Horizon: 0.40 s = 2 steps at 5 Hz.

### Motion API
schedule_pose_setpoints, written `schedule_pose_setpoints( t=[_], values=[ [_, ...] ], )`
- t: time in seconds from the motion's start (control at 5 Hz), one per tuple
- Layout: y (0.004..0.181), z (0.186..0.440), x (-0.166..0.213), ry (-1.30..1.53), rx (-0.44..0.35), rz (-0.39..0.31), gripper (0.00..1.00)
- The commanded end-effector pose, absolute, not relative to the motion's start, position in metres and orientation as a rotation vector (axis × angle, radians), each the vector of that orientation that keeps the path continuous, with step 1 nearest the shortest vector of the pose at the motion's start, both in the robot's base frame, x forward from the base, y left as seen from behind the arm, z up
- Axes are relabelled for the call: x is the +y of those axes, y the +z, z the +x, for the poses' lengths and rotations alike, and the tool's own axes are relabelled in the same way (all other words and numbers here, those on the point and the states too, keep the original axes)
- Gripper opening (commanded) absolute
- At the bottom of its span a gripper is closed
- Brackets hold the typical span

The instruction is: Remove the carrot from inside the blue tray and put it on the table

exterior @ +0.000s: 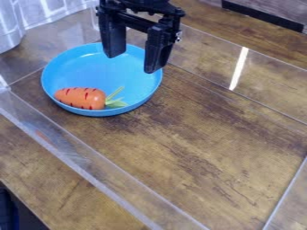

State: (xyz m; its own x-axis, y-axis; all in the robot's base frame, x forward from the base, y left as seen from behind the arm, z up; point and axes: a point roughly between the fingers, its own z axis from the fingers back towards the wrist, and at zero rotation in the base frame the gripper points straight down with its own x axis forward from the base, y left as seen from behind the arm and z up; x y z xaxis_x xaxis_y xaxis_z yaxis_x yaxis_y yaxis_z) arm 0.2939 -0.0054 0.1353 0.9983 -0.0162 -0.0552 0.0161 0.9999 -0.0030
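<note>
The orange carrot (82, 97) with its green leafy top lies on its side inside the round blue tray (72, 65), near the tray's front rim. The tray rests on the dark wood table (204, 144) at the upper left. My gripper (135, 56) hangs above the tray's back right part, pointing down. Its two black fingers (114, 38) stand wide apart with nothing between them. It is above and to the right of the carrot and does not touch it.
Clear upright panels stand around the work area, and there is a bright reflection (240, 67) at the right. A grey object (10, 22) shows at the top left corner. The table's front edge runs along the lower left.
</note>
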Motion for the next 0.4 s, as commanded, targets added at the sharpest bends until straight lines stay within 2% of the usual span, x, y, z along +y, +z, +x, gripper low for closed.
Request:
schedule_pose_setpoints(
  t=[0.0,0.2],
  values=[
    [0.129,0.293,-0.004,-0.038,0.069,-0.003,1.00],
    [0.123,0.286,0.009,-0.097,0.080,0.006,1.00]
  ],
)
